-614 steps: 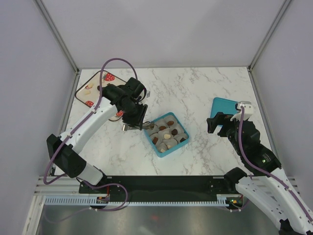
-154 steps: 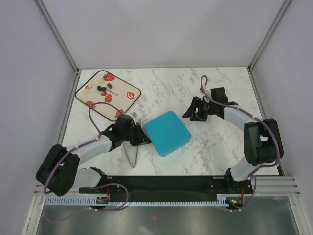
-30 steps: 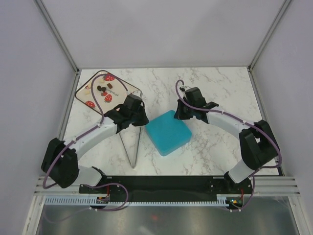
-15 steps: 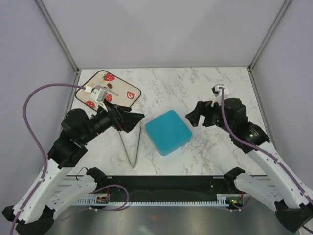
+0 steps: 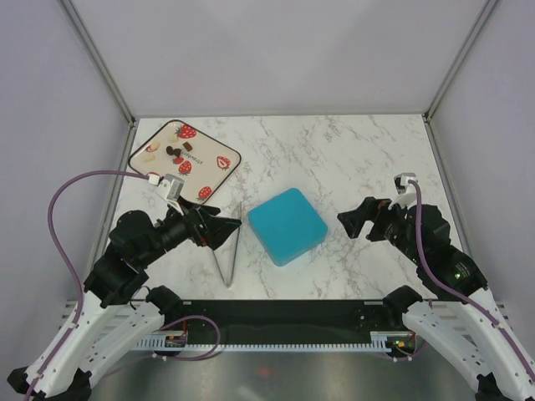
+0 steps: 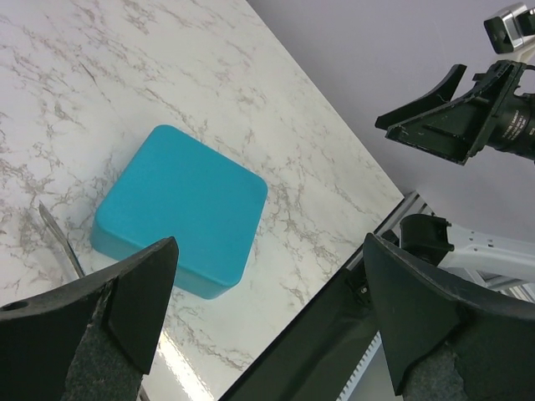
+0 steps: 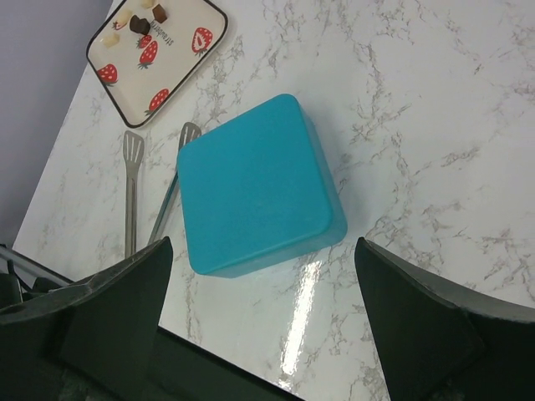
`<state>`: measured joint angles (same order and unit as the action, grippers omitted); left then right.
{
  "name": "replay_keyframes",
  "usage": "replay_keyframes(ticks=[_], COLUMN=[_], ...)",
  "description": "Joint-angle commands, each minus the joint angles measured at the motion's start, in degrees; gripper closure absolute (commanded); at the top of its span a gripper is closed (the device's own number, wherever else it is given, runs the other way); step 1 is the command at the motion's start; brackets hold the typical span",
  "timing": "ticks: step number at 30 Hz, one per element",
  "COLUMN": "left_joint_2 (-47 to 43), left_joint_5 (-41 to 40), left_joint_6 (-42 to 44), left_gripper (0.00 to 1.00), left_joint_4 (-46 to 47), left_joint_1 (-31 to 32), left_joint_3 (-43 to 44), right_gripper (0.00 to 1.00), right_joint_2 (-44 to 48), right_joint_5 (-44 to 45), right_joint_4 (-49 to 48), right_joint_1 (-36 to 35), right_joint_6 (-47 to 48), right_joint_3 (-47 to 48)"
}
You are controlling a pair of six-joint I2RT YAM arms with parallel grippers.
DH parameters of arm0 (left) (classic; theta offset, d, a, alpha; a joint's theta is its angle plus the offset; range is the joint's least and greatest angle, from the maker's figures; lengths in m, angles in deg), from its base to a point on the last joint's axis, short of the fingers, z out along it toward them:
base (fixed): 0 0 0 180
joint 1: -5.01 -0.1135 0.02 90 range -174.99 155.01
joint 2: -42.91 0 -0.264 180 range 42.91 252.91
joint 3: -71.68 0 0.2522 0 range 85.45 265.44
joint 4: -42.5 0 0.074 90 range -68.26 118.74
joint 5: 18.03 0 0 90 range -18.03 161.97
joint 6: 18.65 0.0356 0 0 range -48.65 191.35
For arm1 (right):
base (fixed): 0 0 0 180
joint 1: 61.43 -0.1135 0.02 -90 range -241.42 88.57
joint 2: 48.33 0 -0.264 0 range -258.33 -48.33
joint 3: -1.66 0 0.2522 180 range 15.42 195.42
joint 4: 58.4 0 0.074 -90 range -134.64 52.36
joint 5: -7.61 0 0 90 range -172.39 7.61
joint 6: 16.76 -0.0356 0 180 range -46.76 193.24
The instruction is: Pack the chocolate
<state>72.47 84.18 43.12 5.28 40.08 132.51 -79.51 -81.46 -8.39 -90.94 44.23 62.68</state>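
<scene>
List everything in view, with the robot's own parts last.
chocolate pieces: several, dark brown and cream, on the tray
tray: one, cream with red strawberry prints, far left corner of the table
box: one, teal, closed, middle of the table
tongs: one pair, metal, lying left of the box
table: one, white marble
left gripper: one, black, fingers open, raised by the tongs
right gripper: one, black, fingers open, raised right of the box

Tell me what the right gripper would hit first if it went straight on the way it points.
Most likely the table or the tray left of the blue box, as the right gripper points out over the box; how far off is hard to judge.
</scene>
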Motion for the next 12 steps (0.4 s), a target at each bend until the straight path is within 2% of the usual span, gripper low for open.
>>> replay_keyframes(ticks=[1,12], left_joint_2=[-0.82,-1.87], left_joint_5=[0.01,-0.08], left_joint_6=[-0.42,-1.39], left_gripper=[0.0,0.0], left_joint_4=[0.61,0.08], left_joint_1=[0.09,0.0], left_joint_3=[-0.31,0.57], right_gripper=[0.02,0.02], right_joint_2=[0.68,0.95], right_joint_5=[2.23,4.52], right_joint_4=[-0.48,1.1], right_joint_1=[-0.28,-0.28], right_joint_6=[-1.04,0.45], right_joint_3=[0.55,2.48])
